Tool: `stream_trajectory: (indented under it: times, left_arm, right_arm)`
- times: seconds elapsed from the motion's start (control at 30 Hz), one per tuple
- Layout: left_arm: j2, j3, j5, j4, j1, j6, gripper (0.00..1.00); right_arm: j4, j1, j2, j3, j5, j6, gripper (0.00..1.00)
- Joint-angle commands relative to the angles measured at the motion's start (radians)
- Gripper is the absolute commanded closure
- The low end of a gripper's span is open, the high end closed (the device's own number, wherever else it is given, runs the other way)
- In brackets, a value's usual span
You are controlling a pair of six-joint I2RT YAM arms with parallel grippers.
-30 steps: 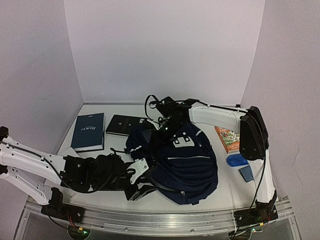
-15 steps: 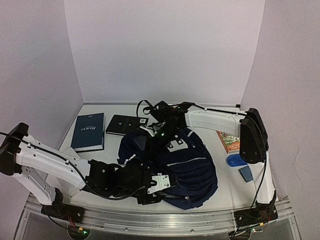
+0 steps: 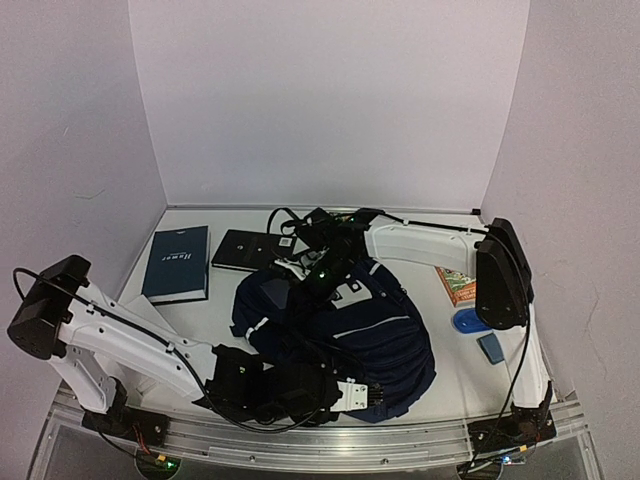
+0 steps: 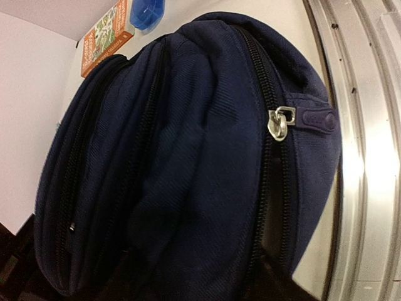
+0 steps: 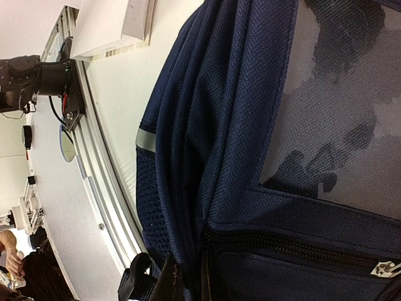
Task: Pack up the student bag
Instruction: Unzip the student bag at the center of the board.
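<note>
Lying mid-table (image 3: 215, 305), bag (image 3: 370, 335) sits between your two arms. Your right fingers (image 5: 168, 283) at its left side, pinched onto fold of navy fabric. Your left fingers (image 3: 352, 393) at bag's near edge; they are open, and wrist view shows bag and zipper pull (image 4: 276, 123). Blue book (image 3: 178, 262) lies far left, apart from bag.
</note>
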Motion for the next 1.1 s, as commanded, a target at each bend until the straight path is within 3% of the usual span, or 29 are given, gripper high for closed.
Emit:
stream_trajectory:
  times: [0.0,0.13,0.3,0.4,0.83,1.07]
  left_arm:
    - [0.028,0.056,-0.106,0.054,0.006,0.044,0.53]
    - [0.016,0.058,-0.091,0.066,0.007,0.025,0.85]
    - [0.007,0.059,-0.053,0.081,0.012,-0.022,1.0]
    - [0.02,0.089,-0.023,0.061,0.037,-0.082,1.0]
    - [-0.022,0.185,0.142,0.033,0.247,-0.394,1.0]
    - [0.014,0.285,0.19,-0.009,0.334,-0.542,1.0]
  right_arm:
    - [-0.012,0.018,-0.001,0.05,-0.074,-0.005,0.97]
    - [-0.031,0.007,-0.034,0.075,0.006,-0.023,0.7]
    - [-0.034,-0.1,-0.144,0.09,0.055,-0.013,0.27]
    - [-0.033,-0.177,-0.242,0.049,0.08,-0.016,0.16]
    - [-0.034,-0.46,-0.71,-0.348,0.148,-0.054,0.21]
    - [-0.032,-0.485,-0.851,-0.562,0.119,-0.137,0.3]
